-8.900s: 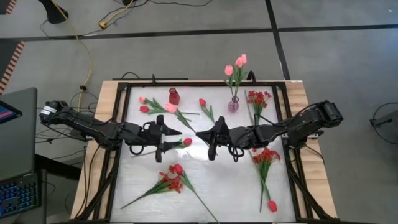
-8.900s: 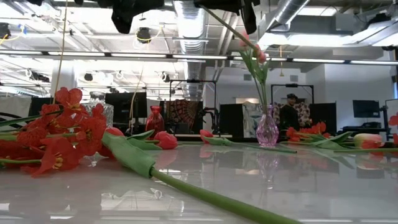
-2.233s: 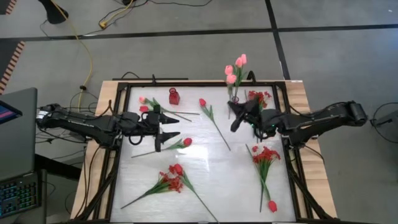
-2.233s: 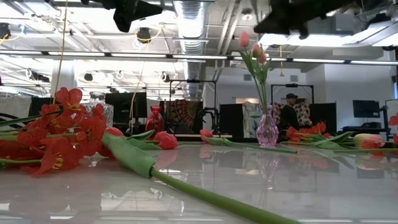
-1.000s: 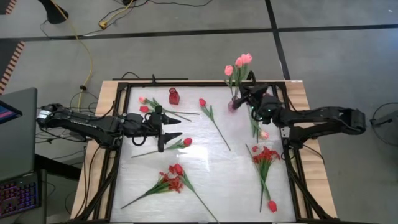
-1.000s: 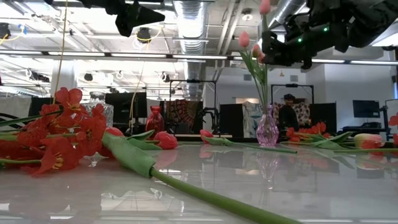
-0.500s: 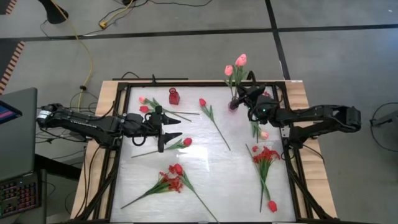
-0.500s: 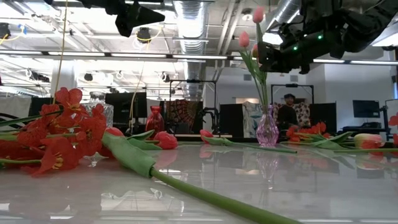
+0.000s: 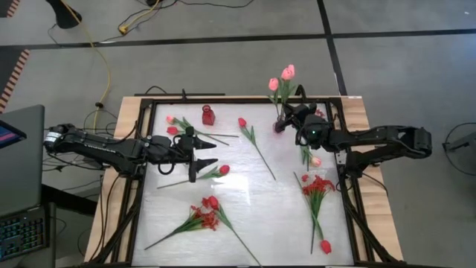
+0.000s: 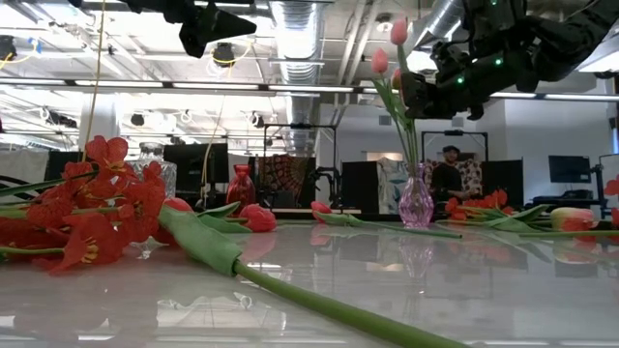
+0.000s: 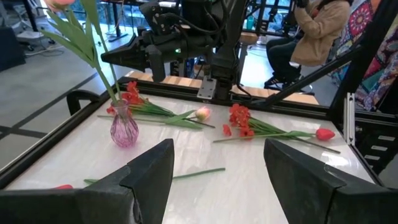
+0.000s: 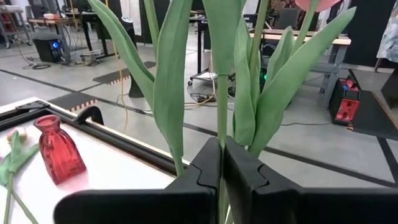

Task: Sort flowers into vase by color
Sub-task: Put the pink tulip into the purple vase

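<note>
A small purple glass vase (image 9: 279,125) stands at the table's far right and holds pink tulips (image 9: 274,83) upright. My right gripper (image 9: 291,117) hovers level just above the vase (image 10: 416,203), shut on the stem of one pink tulip (image 10: 398,31). My left gripper (image 9: 210,154) hangs open above the table's left half, with nothing between its fingers (image 11: 149,177). A red vase (image 9: 208,115) stands at the far left. Red tulips (image 9: 224,170) and red sprays (image 9: 204,217) lie flat on the table. My right gripper pinches the pink tulip's green stem (image 12: 222,127) between its two fingers, well below the bloom and among the leaves. The fingers come level from the table's right side and lie across the stem. The tulip stands nearly upright, and its lower stem runs down to the vase's mouth (image 11: 118,106).
Another pink tulip lies by the red vase, another one (image 9: 316,161) by the right edge, and a red spray (image 9: 318,186) and a red tulip (image 9: 325,246) at the right. A black frame (image 9: 149,104) rims the table. A person (image 11: 314,28) sits beyond it.
My right gripper has moved right to the vase and come slightly down. The held pink tulip has moved toward the table's right, standing more upright. My left gripper has kept still.
</note>
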